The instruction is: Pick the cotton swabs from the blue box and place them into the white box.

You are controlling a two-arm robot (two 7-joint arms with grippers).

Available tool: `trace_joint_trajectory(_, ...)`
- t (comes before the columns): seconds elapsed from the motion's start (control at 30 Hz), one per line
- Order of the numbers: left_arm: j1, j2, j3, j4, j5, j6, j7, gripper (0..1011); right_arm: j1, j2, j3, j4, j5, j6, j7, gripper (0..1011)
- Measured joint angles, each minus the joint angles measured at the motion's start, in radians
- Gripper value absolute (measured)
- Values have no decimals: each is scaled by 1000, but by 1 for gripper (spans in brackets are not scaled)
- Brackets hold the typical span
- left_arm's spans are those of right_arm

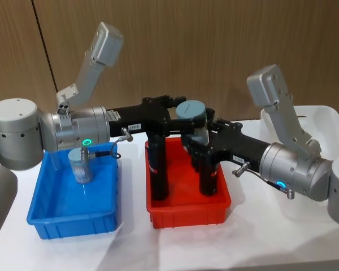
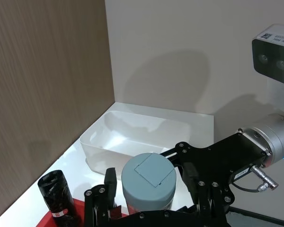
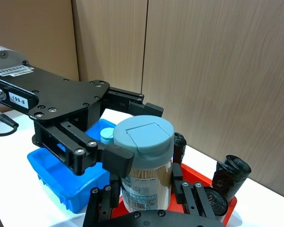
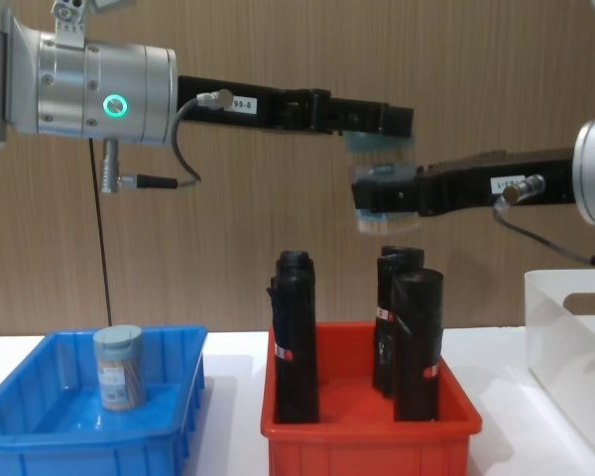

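In the head view, one swab jar [image 1: 81,165] stood upright in the blue box [image 1: 73,221] at my left. Over the red bin [image 1: 187,213] and its black rolls [image 1: 158,169], the left gripper [image 1: 182,116] was letting go of a second jar [image 1: 191,109] at the lid. The right gripper [image 1: 199,136] flanked it lower down; that one gripped it. The chest view showed the jar high above the rolls; the right wrist view, its label and sticks. The white box [image 1: 327,119] sat farthest right, its hollow seen from the left wrist.
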Motion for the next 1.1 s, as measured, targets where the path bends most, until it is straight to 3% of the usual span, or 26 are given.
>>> trace_joint_trajectory(0.13, 0, 0, 0, 0, 0, 0, 0, 995, 0, 1, -1, 1, 4, -3, -2, 628)
trace_joint_trajectory(0.67, 0, 0, 0, 0, 0, 0, 0, 1000, -16, 15, 1, 3, 25, -9, -30, 628)
trace_joint_trajectory(1.1, 0, 0, 0, 0, 0, 0, 0, 1000, -65, 54, 29, 13, 63, -14, -126, 628)
